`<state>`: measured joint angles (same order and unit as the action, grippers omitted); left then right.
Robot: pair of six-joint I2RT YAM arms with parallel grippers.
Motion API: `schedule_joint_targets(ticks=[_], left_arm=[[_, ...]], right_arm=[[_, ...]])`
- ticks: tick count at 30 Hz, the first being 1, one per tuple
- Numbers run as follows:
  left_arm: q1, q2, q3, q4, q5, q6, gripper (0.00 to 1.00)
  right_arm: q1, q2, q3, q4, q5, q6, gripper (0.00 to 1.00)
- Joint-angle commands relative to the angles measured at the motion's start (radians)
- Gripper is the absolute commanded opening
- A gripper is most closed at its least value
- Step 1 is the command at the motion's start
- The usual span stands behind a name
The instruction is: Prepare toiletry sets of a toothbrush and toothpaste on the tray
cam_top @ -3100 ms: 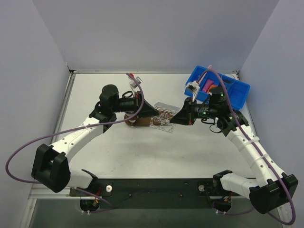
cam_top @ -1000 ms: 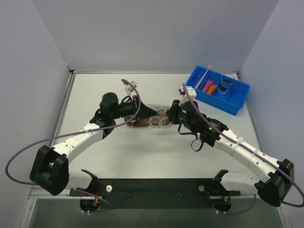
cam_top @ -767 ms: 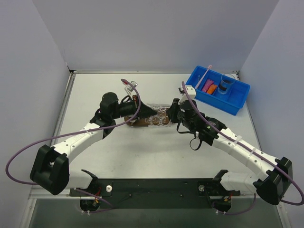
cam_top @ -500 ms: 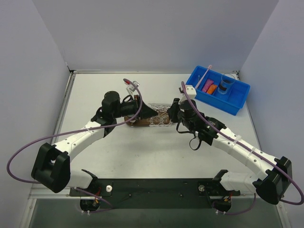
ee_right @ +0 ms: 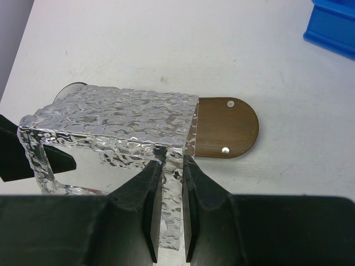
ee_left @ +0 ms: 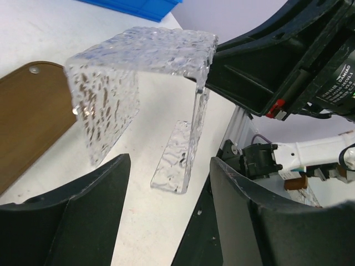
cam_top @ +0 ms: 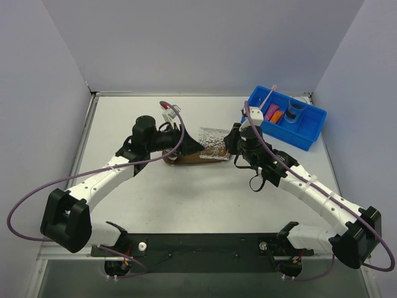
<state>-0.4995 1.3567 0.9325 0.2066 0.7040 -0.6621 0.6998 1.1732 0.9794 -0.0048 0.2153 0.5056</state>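
My right fingers (ee_right: 197, 191) are pinched shut on one wall of the rippled clear plastic cover (ee_right: 116, 119), which hides much of the tray (ee_right: 227, 130). My left fingers (ee_left: 83, 202) gape wide just beside the cover, holding nothing. The toothbrush (cam_top: 267, 98) and both toothpaste tubes (cam_top: 273, 114) lie in the blue bin (cam_top: 304, 129), too small to make out in detail.
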Motion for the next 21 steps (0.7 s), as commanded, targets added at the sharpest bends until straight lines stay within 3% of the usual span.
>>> schedule_joint_targets(ticks=[1,9,15,21], left_arm=[[0.016,-0.083,0.08,-0.109,-0.09,0.136,0.7],[0.101,-0.248,0.085,-0.205,-0.328,0.269,0.7],[0.194,-0.265,0.083,-0.253,-0.374,0.225,0.7],[0.22,-0.278,0.098,-0.292,-0.415,0.255,0.7]], right_arm=[[-0.045,-0.001,0.015,0.028,-0.011,-0.007,0.0],[-0.068,0.104,0.09,-0.099,-0.071,-0.018,0.0],[-0.085,0.232,0.217,-0.182,-0.155,-0.021,0.0],[-0.103,0.374,0.383,-0.305,-0.189,-0.026,0.0]])
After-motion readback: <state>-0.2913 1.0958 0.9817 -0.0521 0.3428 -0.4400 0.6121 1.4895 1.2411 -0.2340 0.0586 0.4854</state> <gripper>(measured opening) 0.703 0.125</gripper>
